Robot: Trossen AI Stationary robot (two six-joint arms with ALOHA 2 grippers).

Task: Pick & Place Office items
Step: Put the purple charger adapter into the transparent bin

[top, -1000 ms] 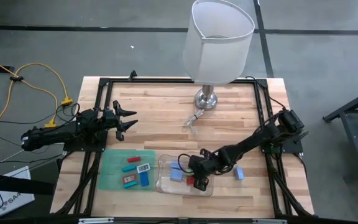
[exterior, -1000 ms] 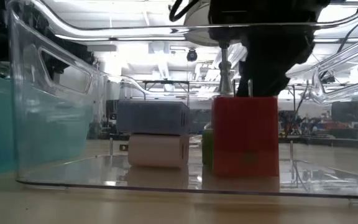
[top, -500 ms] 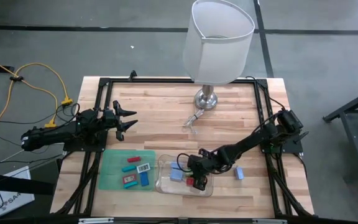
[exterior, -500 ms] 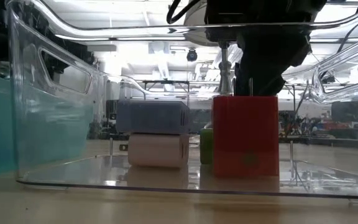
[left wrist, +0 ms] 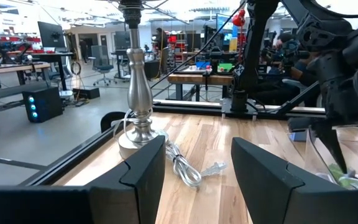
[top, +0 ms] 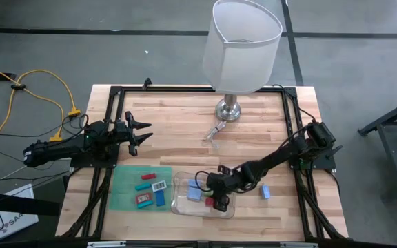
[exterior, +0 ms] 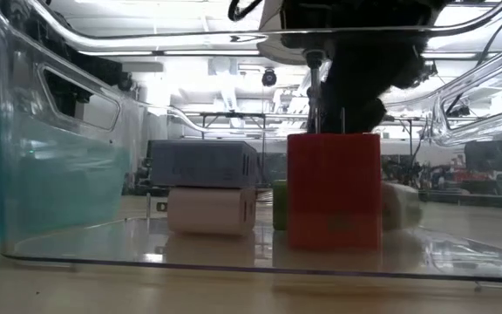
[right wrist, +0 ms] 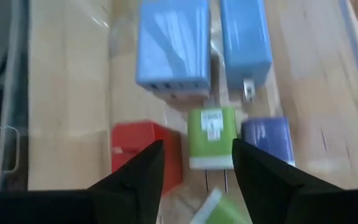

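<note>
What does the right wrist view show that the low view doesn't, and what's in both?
Only the right wrist view shows the purple piece, the two light blue pieces side by side, and the right gripper with fingers open over the green one. Only the low view shows the white piece under a grey-blue one and the room behind. Both show the red block and green piece beside it.

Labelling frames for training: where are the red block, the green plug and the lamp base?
red block (exterior: 334,190), low view, middle of its front face
green plug (right wrist: 211,137), right wrist view, middle of its body
lamp base (top: 228,109), high view, its silver foot
</note>
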